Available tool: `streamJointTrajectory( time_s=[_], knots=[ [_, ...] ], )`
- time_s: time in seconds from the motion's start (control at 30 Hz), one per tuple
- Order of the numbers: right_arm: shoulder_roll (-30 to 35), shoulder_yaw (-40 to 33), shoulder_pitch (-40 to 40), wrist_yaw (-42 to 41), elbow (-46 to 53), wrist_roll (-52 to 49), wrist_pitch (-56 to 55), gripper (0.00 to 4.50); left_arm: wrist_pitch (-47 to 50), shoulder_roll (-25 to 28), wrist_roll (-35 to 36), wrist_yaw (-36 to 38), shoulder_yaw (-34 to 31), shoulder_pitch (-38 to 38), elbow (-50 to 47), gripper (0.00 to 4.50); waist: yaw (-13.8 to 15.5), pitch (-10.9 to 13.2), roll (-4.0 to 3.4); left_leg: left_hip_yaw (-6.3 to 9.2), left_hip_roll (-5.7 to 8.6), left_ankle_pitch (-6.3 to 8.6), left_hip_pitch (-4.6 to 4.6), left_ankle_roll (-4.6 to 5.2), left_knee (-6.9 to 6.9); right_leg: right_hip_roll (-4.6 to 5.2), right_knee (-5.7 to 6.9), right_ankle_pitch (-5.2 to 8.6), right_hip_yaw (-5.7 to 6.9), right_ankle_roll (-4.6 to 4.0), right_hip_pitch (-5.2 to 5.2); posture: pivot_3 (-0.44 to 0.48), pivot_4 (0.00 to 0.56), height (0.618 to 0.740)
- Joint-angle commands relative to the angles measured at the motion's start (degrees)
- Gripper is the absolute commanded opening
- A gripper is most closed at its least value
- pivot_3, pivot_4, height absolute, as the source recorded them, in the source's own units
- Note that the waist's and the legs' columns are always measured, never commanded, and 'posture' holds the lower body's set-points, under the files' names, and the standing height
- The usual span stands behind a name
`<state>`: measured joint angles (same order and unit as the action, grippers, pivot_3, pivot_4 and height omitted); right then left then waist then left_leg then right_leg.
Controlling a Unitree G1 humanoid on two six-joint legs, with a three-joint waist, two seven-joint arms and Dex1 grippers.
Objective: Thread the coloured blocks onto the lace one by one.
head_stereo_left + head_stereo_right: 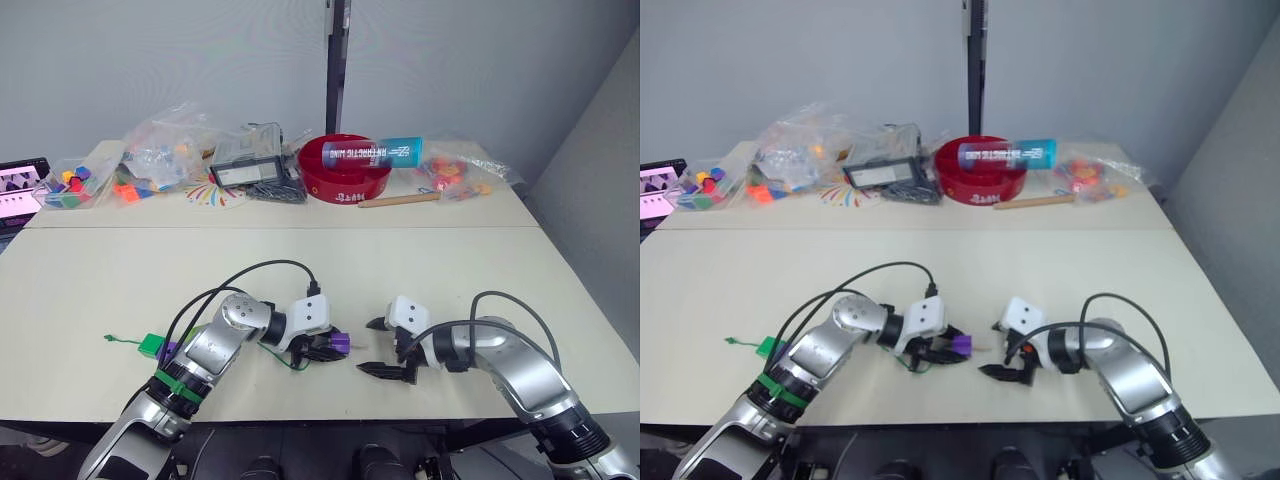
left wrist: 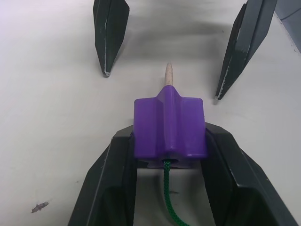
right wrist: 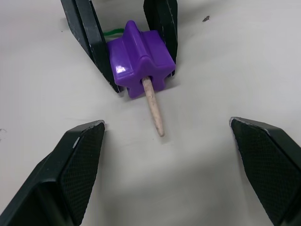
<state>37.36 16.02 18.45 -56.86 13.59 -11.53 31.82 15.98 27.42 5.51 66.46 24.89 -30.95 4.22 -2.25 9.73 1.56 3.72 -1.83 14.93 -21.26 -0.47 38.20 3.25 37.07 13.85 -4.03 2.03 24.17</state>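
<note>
The lace (image 3: 154, 107) runs through a purple block (image 2: 169, 126), its pale stiff tip protruding from the far face of the block and lying low over the surface (image 1: 420, 270), while the green cord trails out of the near face and back toward the left arm.

The left end effector (image 1: 325, 345) is pinched on the purple block, one finger against each side face, holding it just above or on the surface near the front edge. The right end effector (image 1: 385, 348) faces it from the robot's right, fingers spread wide, one either side of the line of the tip but touching nothing.

Key relation: the long axis of the tip points from the block straight toward the gap between the right fingers. The tip lies short of those fingers, near but apart. The right arm is the nearer free one.

Judgement: the block is threaded onto the tip but not yet drawn along the cord. The coming move appears to call for the right fingers to advance along the tip's axis and close on it, then pull it through. Risk: the tip is thin and slightly tilted, so a misaligned closure could miss it.

Further blocks, one of them green (image 1: 151, 345), lie beside the left forearm.
</note>
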Motion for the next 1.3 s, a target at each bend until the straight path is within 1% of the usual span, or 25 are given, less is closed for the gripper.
streamJointTrajectory(
  time_s=[0.03,0.13,0.2,0.23,0.27,0.37,0.43,0.47,0.6,0.77,1.03,1.13,1.23,1.3],
  knots=[
    [-0.23,0.58,0.95,-0.43,-0.34,0.56,-2.09,4.26,-1.18,0.45,-0.49,0.9,-0.05,-0.37,-0.78,1.37,-0.01,0.0,0.0,0.0,0.0,0.0,0.0,0.0,0.0,0.0,0.0,0.0,0.0,0.0,0.0,0.0,0.15,0.731],
    [-0.25,0.97,1.23,-0.78,-0.9,0.63,-2.65,3.36,-1.25,0.47,-0.53,1.26,-0.05,-0.2,-0.99,1.37,-0.01,0.0,0.0,0.0,0.0,0.0,0.0,0.0,0.0,0.0,0.0,0.0,0.0,0.0,0.0,0.0,0.15,0.731],
    [0.15,1.37,1.32,-1.22,-1.27,0.97,-3.07,2.66,-1.38,0.57,-0.75,1.52,0.01,-0.11,-1.11,1.37,-0.01,0.0,0.0,0.0,0.0,0.0,0.01,0.0,0.0,0.0,0.0,0.0,0.0,0.0,0.0,0.0,0.15,0.731],
    [0.34,1.36,1.33,-1.4,-1.47,1.05,-3.25,2.23,-1.35,0.57,-0.78,1.59,0.02,-0.1,-1.17,1.37,-0.01,0.0,0.0,0.0,0.0,0.0,0.01,0.0,0.0,0.0,0.0,0.0,0.0,0.0,0.0,0.0,0.15,0.731],
    [0.43,1.32,1.33,-1.51,-1.6,1.07,-3.36,1.99,-1.32,0.56,-0.8,1.62,0.0,-0.09,-1.2,1.37,-0.02,0.0,0.0,0.0,0.0,0.0,0.01,0.0,0.0,0.0,0.0,0.0,0.0,0.0,-0.01,0.0,0.15,0.731],
    [0.61,0.91,1.52,-2.01,-1.54,0.96,-3.42,1.05,-1.18,0.51,-0.87,1.6,-0.1,-0.24,-1.26,1.37,-0.01,0.0,0.0,0.0,0.0,0.0,0.01,0.0,0.0,0.0,0.0,0.0,0.0,0.0,-0.01,0.0,0.15,0.731],
    [0.58,0.81,1.56,-2.21,-1.44,1.03,-3.49,0.31,-1.18,0.52,-1.0,1.59,-0.06,-0.25,-1.32,1.37,-0.01,0.0,0.0,0.0,0.0,0.0,0.01,0.0,0.0,0.0,0.0,0.0,0.0,0.0,-0.01,0.0,0.15,0.731],
    [0.57,0.78,1.56,-2.28,-1.4,1.04,-3.5,0.03,-1.11,0.5,-1.0,1.59,-0.06,-0.26,-1.35,1.37,-0.01,0.0,0.0,0.0,0.0,0.0,0.01,0.0,0.0,0.0,0.0,0.0,0.0,0.0,-0.01,0.0,0.15,0.731],
    [0.68,0.75,1.42,-2.62,-1.41,1.27,-3.93,0.0,-1.12,0.53,-1.19,1.55,-0.06,-0.26,-1.26,1.37,-0.05,0.0,0.0,0.01,0.0,0.0,0.01,0.0,0.0,-0.01,0.01,0.0,0.0,0.0,-0.01,0.0,0.15,0.731],
    [2.65,-0.03,0.97,-3.82,-2.25,1.52,-4.99,0.0,-0.49,2.8,-0.27,2.45,-1.67,0.41,-2.64,1.37,-0.07,0.0,0.0,0.0,0.0,0.0,0.01,0.0,0.0,0.0,0.01,0.0,0.0,0.0,-0.01,0.0,0.15,0.731],
    [7.19,-3.24,-0.88,-6.87,-4.73,0.15,-7.84,0.0,-2.03,12.81,1.02,6.04,-6.1,4.67,-4.79,1.37,-0.18,0.0,0.0,0.0,-0.01,0.0,0.05,0.0,0.0,0.0,0.01,0.0,0.0,0.0,-0.02,0.0,0.15,0.731],
    [7.51,-3.68,-1.28,-7.22,-5.02,-0.04,-8.51,0.0,-2.52,14.51,1.58,6.58,-6.77,5.77,-5.47,1.37,-0.19,0.0,0.0,-0.01,-0.03,0.0,0.07,0.0,-0.01,-0.01,0.02,0.0,0.0,0.0,-0.02,0.0,0.15,0.731],
    [10.5,-5.65,-4.88,-9.55,-8.41,0.48,-14.08,0.0,-7.67,21.39,0.39,8.46,-9.86,9.82,-0.83,1.37,-0.28,0.0,0.0,-0.02,-0.03,0.0,0.07,0.0,-0.01,0.0,0.01,0.0,0.0,0.0,-0.03,0.0,0.15,0.731],
    [11.67,-6.61,-5.71,-10.76,-10.56,0.4,-17.02,0.0,-10.01,23.88,0.24,9.13,-11.01,10.75,1.79,1.37,-0.36,-0.01,-0.01,-0.06,-0.06,0.05,0.14,0.07,-0.06,-0.02,-0.01,0.01,0.0,-0.01,-0.05,0.0,0.15,0.731]
  ],
)
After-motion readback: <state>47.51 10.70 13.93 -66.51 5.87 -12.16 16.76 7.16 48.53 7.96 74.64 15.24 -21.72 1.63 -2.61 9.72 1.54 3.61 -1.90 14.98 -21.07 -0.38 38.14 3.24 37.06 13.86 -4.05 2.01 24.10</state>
